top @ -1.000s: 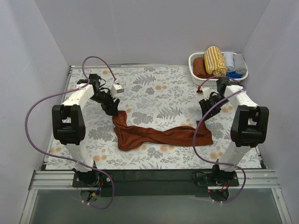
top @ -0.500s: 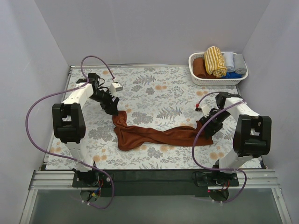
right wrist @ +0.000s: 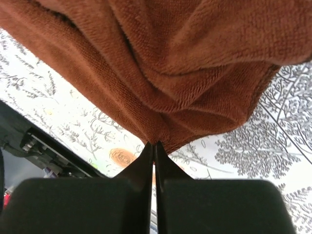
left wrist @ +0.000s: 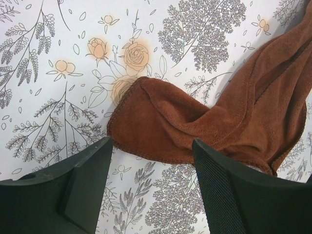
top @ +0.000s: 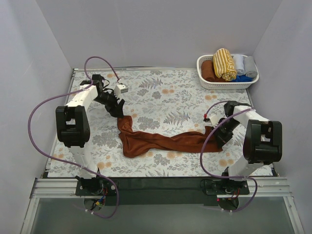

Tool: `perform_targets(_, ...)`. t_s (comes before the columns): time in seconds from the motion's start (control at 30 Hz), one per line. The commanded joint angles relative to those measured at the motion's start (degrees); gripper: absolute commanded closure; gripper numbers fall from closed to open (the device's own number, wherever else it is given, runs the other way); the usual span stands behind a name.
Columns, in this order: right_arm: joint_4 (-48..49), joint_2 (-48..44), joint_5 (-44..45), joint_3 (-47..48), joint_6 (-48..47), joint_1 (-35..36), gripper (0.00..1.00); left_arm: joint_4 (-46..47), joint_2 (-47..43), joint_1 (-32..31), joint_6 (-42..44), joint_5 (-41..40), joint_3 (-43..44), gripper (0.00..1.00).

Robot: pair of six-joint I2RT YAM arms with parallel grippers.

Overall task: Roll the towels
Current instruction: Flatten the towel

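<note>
My right claw [right wrist: 154, 146] is pinched shut on the right end of the long rust-brown cloth towel [top: 165, 141], which lies across the near half of the floral tabletop [top: 161, 87]. My left claw [left wrist: 152, 144] stands open astride its left end. The rolled mustard-yellow striped towel [top: 224, 63] sits in the white plastic basket [top: 229, 86], far right.

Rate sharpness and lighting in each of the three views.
Top external view: soft, even light, everything sharp, barely any shadows. Left wrist view: rust-brown towel and floral tablecloth crisp; left gripper dark, slightly soft. Right wrist view: towel pile sharp up close; shut right gripper nearly black.
</note>
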Motion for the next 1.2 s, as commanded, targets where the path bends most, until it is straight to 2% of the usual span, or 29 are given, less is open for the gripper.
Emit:
perform_targets(0.0, -3.76, -3.82, -1.62, 3.93, -1.70, 0.04, 0.99, 1.00, -1.23, 0.58, -0.18, 0.46, 0.97, 0.38)
perform_targets(0.2, -5.98, -9.80, -5.75, 14.89, -0.57, -0.04, 0.99, 1.18, -0.79, 0.75, -0.53, 1.17, 1.15, 0.38)
perform_targets(0.33, -4.49, -8.58, -7.16, 24.21, 2.94, -0.74, 0.99, 1.53, -0.61, 0.75, -0.97, 1.34, 1.76, 0.38)
perform_targets(0.47, 1.13, -5.24, -5.06, 30.04, 7.60, -3.64, 0.99, 2.32, -0.70, 0.75, -2.02, 1.17, 1.85, 0.38)
perform_targets(0.63, 6.41, -0.23, -0.14, 31.63, 12.43, -6.54, 0.99, 4.51, -1.40, 0.75, -3.34, 0.90, -0.43, 0.37)
perform_targets(0.77, 7.12, 0.92, 0.93, 29.09, 13.15, -6.64, 0.99, 7.49, -1.67, 0.75, -2.56, 0.64, -2.10, 0.37)
perform_targets(0.97, 7.56, 0.48, 0.84, 26.88, 13.24, -6.64, 0.99, 7.34, 1.14, 0.75, -5.45, -0.68, -0.26, 0.46)
perform_targets(1.17, 7.82, 0.13, 1.19, 26.44, 12.88, -6.64, 0.99, 7.33, -2.10, 0.75, -8.88, -2.17, -5.35, 0.47)
